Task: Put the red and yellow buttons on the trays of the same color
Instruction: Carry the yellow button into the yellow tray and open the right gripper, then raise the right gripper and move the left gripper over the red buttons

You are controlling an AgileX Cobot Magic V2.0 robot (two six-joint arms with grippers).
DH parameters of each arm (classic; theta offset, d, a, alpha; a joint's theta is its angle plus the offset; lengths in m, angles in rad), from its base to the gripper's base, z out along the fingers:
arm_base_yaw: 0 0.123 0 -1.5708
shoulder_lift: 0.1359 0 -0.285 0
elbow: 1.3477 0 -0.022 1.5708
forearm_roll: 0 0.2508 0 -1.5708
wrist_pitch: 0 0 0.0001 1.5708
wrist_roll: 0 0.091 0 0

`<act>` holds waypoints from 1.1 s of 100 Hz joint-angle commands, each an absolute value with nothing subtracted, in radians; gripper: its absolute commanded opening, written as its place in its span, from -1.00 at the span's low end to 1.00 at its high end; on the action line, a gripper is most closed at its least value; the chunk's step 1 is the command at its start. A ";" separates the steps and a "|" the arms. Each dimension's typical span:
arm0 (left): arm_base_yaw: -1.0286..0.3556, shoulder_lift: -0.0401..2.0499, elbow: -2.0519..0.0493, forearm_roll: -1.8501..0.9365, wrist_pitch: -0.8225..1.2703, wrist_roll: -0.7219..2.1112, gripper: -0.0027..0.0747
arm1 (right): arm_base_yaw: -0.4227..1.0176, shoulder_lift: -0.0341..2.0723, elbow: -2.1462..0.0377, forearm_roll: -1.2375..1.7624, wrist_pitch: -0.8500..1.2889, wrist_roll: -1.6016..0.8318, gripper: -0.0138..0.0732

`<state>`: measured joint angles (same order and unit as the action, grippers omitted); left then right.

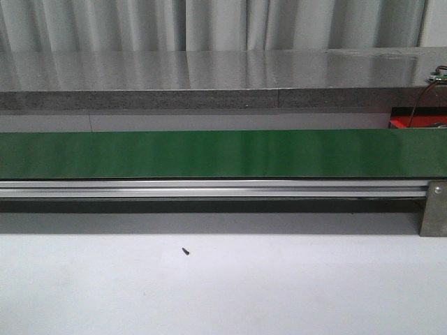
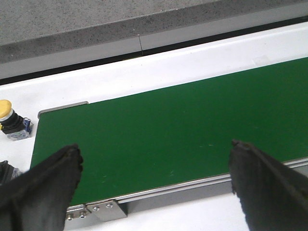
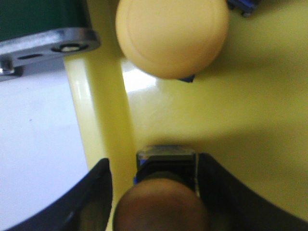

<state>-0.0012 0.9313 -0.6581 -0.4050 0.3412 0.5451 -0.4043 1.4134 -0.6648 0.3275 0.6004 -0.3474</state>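
The right gripper [image 3: 154, 192] opens its fingers around a button [image 3: 161, 207], low over the yellow tray [image 3: 240, 110], where one yellow button [image 3: 172, 36] lies just beyond. The left gripper [image 2: 154, 168] hangs spread wide above the green conveyor belt [image 2: 168, 125]; another yellow button [image 2: 12, 120] stands beside the belt's end.

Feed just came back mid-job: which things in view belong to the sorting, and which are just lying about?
Job:
yellow button on yellow tray
button between right pincer's opening fingers, on that tray
yellow button beside belt end
left pincer, open

Lying about:
green conveyor belt
small dark screw
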 commanded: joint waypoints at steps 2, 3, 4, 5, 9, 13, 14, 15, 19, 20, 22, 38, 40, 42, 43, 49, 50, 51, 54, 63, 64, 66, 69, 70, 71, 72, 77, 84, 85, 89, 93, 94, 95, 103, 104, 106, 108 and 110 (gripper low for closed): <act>-0.009 0.925 -0.686 -0.425 0.270 0.542 0.62 | -0.409 1.395 -0.695 0.335 0.604 -0.354 0.33; -0.009 0.925 -0.686 -0.425 0.270 0.542 0.61 | -0.409 1.395 -0.696 0.335 0.607 -0.354 0.33; -0.009 0.925 -0.686 -0.425 0.270 0.542 0.61 | -0.409 1.395 -0.699 0.333 0.609 -0.354 0.33; -0.009 0.925 -0.686 -0.425 0.270 0.542 0.62 | -0.409 1.395 -0.700 0.332 0.610 -0.354 0.33; -0.009 0.925 -0.686 -0.425 0.270 0.542 0.61 | -0.409 1.394 -0.707 0.328 0.619 -0.354 0.33; -0.009 0.925 -0.686 -0.425 0.270 0.542 0.62 | -0.409 1.391 -0.711 0.327 0.623 -0.354 0.33; -0.009 0.925 -0.686 -0.425 0.270 0.542 0.62 | -0.409 1.390 -0.713 0.327 0.623 -0.354 0.33; -0.009 0.925 -0.686 -0.425 0.270 0.542 0.62 | -0.409 1.390 -0.713 0.327 0.623 -0.354 0.33; -0.009 0.925 -0.686 -0.425 0.270 0.542 0.61 | -0.409 1.385 -0.717 0.322 0.625 -0.354 0.33; -0.009 0.925 -0.686 -0.425 0.270 0.542 0.61 | -0.409 1.385 -0.718 0.319 0.626 -0.354 0.33; -0.009 0.925 -0.686 -0.425 0.270 0.542 0.61 | -0.409 1.384 -0.719 0.316 0.628 -0.354 0.33; -0.009 0.925 -0.686 -0.425 0.270 0.542 0.62 | -0.409 1.357 -0.730 0.302 0.638 -0.354 0.33; -0.009 0.925 -0.686 -0.425 0.270 0.542 0.61 | -0.409 1.353 -0.730 0.302 0.638 -0.354 0.33; -0.009 0.925 -0.686 -0.425 0.270 0.542 0.61 | -0.409 1.348 -0.730 0.302 0.638 -0.354 0.33; -0.009 0.925 -0.686 -0.425 0.270 0.542 0.61 | -0.409 1.345 -0.730 0.302 0.638 -0.354 0.33; -0.009 0.925 -0.686 -0.425 0.270 0.542 0.61 | -0.409 1.330 -0.730 0.300 0.637 -0.354 0.33; -0.009 0.925 -0.686 -0.425 0.270 0.542 0.61 | -0.409 1.328 -0.730 0.300 0.636 -0.354 0.33; -0.009 0.925 -0.686 -0.425 0.270 0.542 0.61 | -0.409 1.327 -0.730 0.300 0.637 -0.354 0.33; -0.009 0.925 -0.686 -0.425 0.270 0.542 0.61 | -0.409 1.318 -0.730 0.297 0.636 -0.354 0.33; -0.009 0.925 -0.686 -0.425 0.270 0.542 0.61 | -0.409 1.298 -0.730 0.297 0.633 -0.354 0.33; -0.009 0.925 -0.686 -0.425 0.270 0.542 0.61 | -0.409 1.297 -0.730 0.297 0.633 -0.354 0.33; -0.009 0.925 -0.686 -0.425 0.270 0.542 0.61 | -0.409 1.292 -0.730 0.297 0.633 -0.354 0.33; -0.009 0.925 -0.686 -0.425 0.270 0.542 0.61 | -0.409 1.287 -0.731 0.297 0.633 -0.354 0.33; -0.009 0.925 -0.686 -0.425 0.270 0.542 0.61 | -0.409 1.285 -0.732 0.297 0.633 -0.354 0.33; -0.009 0.925 -0.686 -0.425 0.270 0.542 0.61 | -0.409 1.283 -0.732 0.297 0.634 -0.354 0.33; -0.009 0.925 -0.686 -0.425 0.270 0.542 0.61 | -0.409 1.281 -0.734 0.297 0.635 -0.354 0.33; -0.009 0.925 -0.686 -0.425 0.270 0.542 0.61 | -0.409 1.271 -0.745 0.297 0.645 -0.354 0.33; -0.009 0.925 -0.686 -0.425 0.270 0.542 0.61 | -0.409 1.255 -0.767 0.297 0.662 -0.353 0.33; -0.009 0.925 -0.686 -0.425 0.270 0.542 0.61 | -0.407 1.252 -0.772 0.298 0.667 -0.352 0.33; -0.009 0.925 -0.686 -0.425 0.270 0.542 0.61 | -0.406 1.242 -0.787 0.304 0.679 -0.344 0.33; -0.009 0.925 -0.686 -0.425 0.270 0.542 0.61 | -0.406 1.230 -0.805 0.315 0.697 -0.340 0.33; -0.009 0.925 -0.686 -0.425 0.270 0.542 0.61 | -0.406 1.226 -0.809 0.317 0.700 -0.340 0.33; -0.009 0.925 -0.686 -0.425 0.270 0.542 0.61 | -0.406 1.224 -0.815 0.321 0.706 -0.340 0.33; -0.009 0.925 -0.686 -0.425 0.270 0.542 0.61 | -0.401 1.191 -0.846 0.345 0.733 -0.340 0.33; -0.009 0.925 -0.686 -0.425 0.270 0.542 0.62 | -0.400 1.188 -0.848 0.348 0.737 -0.340 0.33; -0.009 0.925 -0.686 -0.425 0.270 0.542 0.61 | -0.396 1.179 -0.854 0.352 0.739 -0.340 0.33; -0.009 0.925 -0.686 -0.425 0.270 0.542 0.61 | -0.390 1.168 -0.860 0.352 0.741 -0.340 0.32; -0.009 0.925 -0.686 -0.425 0.270 0.542 0.61 | -0.382 1.158 -0.865 0.354 0.741 -0.340 0.32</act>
